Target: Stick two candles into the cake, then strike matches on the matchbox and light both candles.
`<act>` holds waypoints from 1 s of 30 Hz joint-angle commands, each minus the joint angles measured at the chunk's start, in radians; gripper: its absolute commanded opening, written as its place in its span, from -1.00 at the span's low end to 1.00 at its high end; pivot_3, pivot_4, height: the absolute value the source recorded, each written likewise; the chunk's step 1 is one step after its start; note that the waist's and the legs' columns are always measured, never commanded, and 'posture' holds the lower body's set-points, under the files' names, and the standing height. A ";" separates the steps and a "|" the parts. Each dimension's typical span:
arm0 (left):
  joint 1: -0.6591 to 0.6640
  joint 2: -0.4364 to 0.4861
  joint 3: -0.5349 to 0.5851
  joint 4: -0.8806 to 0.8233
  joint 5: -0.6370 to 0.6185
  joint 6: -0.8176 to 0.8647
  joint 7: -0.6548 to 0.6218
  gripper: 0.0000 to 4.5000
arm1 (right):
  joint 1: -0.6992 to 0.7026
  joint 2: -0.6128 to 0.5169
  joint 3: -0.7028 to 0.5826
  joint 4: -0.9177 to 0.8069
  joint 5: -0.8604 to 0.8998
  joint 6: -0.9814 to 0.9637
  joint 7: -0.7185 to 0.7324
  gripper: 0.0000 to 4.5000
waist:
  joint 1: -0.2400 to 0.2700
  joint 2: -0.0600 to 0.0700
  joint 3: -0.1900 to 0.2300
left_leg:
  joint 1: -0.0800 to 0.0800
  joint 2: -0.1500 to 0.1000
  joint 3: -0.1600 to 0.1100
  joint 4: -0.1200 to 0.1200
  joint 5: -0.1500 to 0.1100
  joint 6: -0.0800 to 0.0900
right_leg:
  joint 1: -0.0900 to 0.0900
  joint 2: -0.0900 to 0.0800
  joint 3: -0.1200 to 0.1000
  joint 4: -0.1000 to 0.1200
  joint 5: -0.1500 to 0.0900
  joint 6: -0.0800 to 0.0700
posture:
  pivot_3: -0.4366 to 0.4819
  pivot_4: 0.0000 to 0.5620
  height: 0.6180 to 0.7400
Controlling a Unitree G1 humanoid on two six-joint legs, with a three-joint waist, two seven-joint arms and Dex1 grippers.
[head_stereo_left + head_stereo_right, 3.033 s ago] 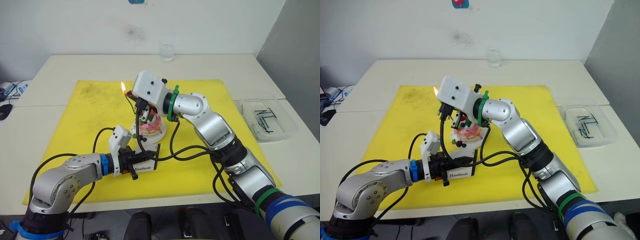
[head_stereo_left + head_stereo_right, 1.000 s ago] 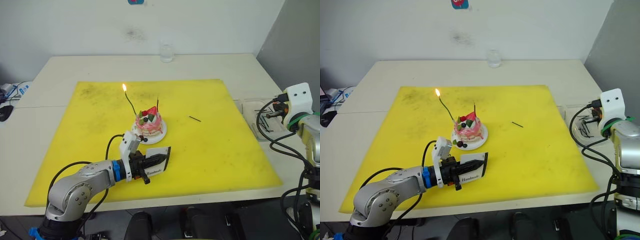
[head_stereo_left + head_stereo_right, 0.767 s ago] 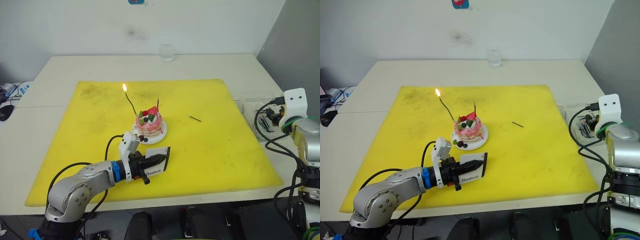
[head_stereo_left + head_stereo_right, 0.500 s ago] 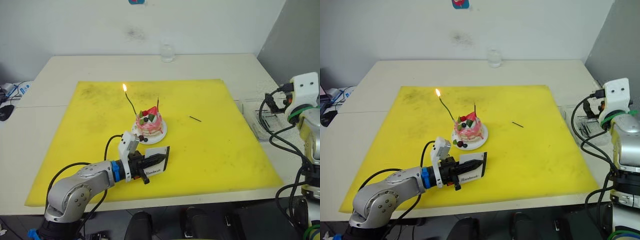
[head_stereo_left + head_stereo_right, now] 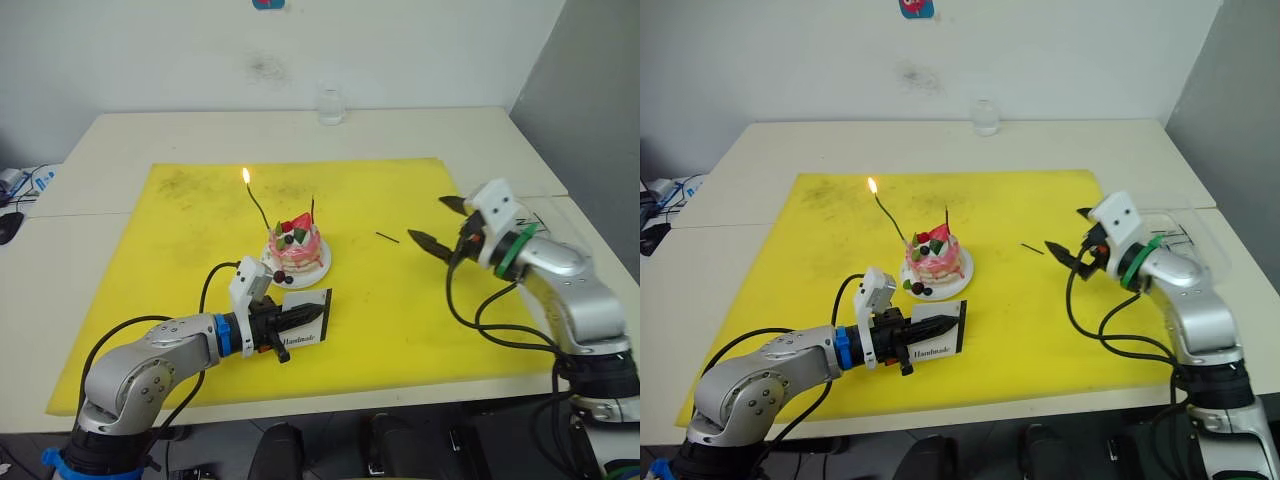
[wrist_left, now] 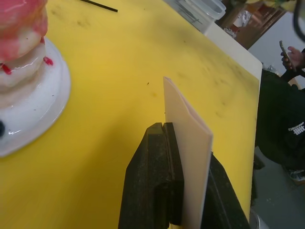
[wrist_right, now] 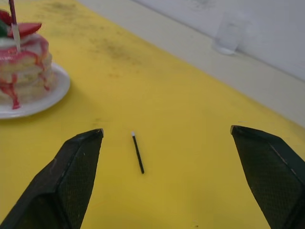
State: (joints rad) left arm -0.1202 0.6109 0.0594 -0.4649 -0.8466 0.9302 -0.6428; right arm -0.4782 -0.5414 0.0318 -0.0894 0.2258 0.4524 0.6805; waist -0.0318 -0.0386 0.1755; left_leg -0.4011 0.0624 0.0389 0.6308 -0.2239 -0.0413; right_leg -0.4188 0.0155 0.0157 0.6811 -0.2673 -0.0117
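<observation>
The pink-and-white cake (image 5: 297,248) sits on its white plate (image 5: 320,268) mid-mat. From it rise a curved green candle (image 5: 258,208) with a burning flame at its tip and a dark red candle (image 5: 313,207) with no flame. One loose match (image 5: 388,238) lies on the mat to the right of the cake, also seen from the right wrist (image 7: 138,152). My right gripper (image 5: 430,220) hovers open just right of that match, nothing between its fingers. Near the mat's front, my left gripper (image 5: 316,314) is shut on the white matchbox (image 5: 305,325), which stands on edge (image 6: 183,109).
A yellow mat (image 5: 180,250) covers the table's middle. A clear tray (image 5: 1190,232) with dark sticks stands off the mat at the right, behind my right arm. A glass (image 5: 331,103) stands at the back. A person holding a phone (image 6: 288,50) is beyond the table.
My right arm has swung from over the cake to above the mat beside the loose match, and its fingers have spread wide. The left gripper still holds the matchbox.
</observation>
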 commanded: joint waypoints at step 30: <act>-0.023 0.030 0.037 -0.046 -0.038 0.028 0.009 -1.00 | -0.226 0.224 0.090 0.541 -0.178 -0.176 -0.086 -0.99 | 0.001 0.000 0.000 | 0.000 0.000 0.000 0.001 0.000 0.000 | 0.001 0.000 0.000 0.001 0.001 -0.001 | -0.05 -0.47 0.91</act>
State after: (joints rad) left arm -0.1312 0.6352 0.0774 -0.4691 -0.8636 0.9584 -0.6353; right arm -0.7138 -0.3054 0.1392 0.4945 0.0496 0.2641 0.6001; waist -0.0304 -0.0386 0.1754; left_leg -0.4007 0.0628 0.0387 0.6316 -0.2238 -0.0414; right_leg -0.4179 0.0152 0.0157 0.6816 -0.2663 -0.0122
